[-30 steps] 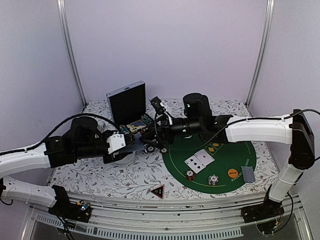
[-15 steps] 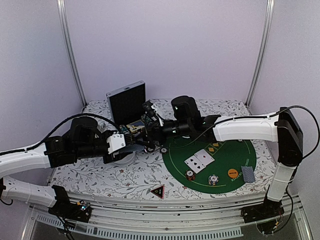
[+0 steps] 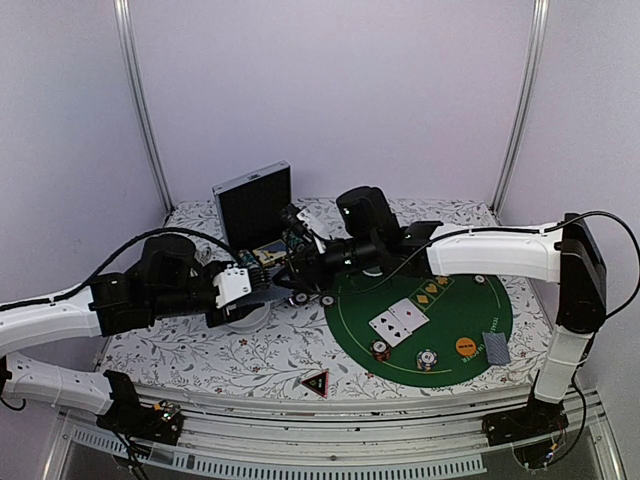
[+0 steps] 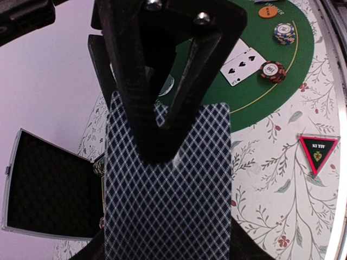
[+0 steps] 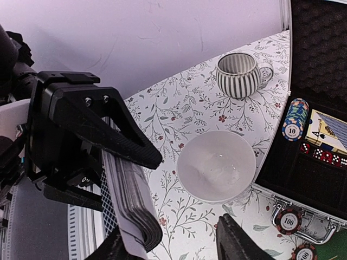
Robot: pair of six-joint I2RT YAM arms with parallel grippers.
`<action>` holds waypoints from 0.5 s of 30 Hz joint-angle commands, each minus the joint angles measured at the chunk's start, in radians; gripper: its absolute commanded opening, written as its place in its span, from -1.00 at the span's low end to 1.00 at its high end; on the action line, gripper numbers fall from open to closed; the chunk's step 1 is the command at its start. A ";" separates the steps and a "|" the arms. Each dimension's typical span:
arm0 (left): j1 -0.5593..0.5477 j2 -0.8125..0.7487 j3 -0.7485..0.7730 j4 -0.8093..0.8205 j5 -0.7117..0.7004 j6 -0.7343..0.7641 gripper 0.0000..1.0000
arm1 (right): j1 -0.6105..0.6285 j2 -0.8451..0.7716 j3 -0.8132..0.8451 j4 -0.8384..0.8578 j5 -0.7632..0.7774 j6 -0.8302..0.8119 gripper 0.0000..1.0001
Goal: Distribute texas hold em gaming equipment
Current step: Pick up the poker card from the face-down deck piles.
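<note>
At the green mat's (image 3: 462, 312) nine o'clock, the right gripper (image 5: 169, 230) has reached the left gripper's (image 4: 160, 145) pinched card deck (image 4: 168, 216), likely to draw from it, though its own grip is unclear.

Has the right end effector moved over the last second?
Yes. The right end effector has shifted left, away from the green mat and toward the open black case.

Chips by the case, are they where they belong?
Two chips lie loose on the flowery tablecloth just outside the open case, not inside with the stacked chips. They look spilled or left behind.
</note>
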 commanded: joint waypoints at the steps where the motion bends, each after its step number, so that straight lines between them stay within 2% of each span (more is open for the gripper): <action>1: -0.002 -0.016 -0.007 0.032 0.010 0.005 0.06 | -0.004 -0.032 0.036 -0.056 -0.008 -0.026 -0.09; 12: -0.002 -0.017 -0.008 0.032 0.009 0.005 0.06 | -0.002 -0.060 0.061 -0.142 -0.027 -0.053 -0.60; 15: -0.001 -0.016 -0.007 0.033 0.008 0.005 0.07 | -0.003 -0.066 0.072 -0.172 -0.031 -0.060 -0.81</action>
